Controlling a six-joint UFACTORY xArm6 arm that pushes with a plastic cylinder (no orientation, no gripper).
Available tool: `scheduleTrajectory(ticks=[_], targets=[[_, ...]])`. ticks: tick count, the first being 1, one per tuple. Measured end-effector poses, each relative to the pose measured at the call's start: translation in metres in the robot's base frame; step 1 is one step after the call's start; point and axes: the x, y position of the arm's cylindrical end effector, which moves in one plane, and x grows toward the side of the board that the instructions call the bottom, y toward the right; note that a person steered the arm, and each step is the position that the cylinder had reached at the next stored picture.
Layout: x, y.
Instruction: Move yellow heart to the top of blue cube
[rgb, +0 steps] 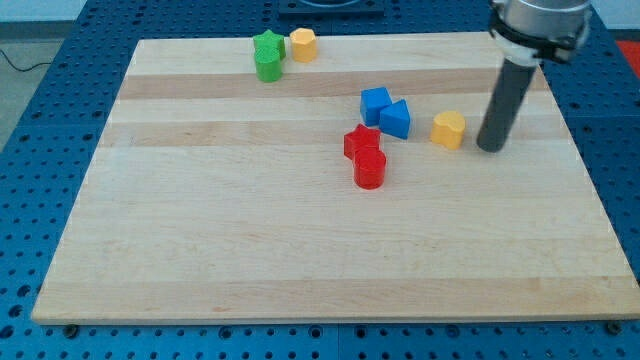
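A yellow block that looks like the heart (449, 129) lies at the board's right, just right of two touching blue blocks. The right blue one looks like a triangle (396, 120). The left blue one (375, 104) has a shape I cannot make out. My tip (490, 149) rests on the board just right of the yellow heart, with a small gap between them. The dark rod rises from the tip towards the view's top right.
A red star (361, 141) and a red cylinder (369, 170) touch below-left of the blue blocks. A green star (268, 45), a green cylinder (268, 68) and a second yellow block (303, 44) sit near the board's top edge (400, 40).
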Motion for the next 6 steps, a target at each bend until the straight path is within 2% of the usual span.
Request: scheduleTrajectory(ticks=[1, 4, 6], targets=[[0.012, -0.011], [-0.085, -0.084], [-0.119, -0.125]])
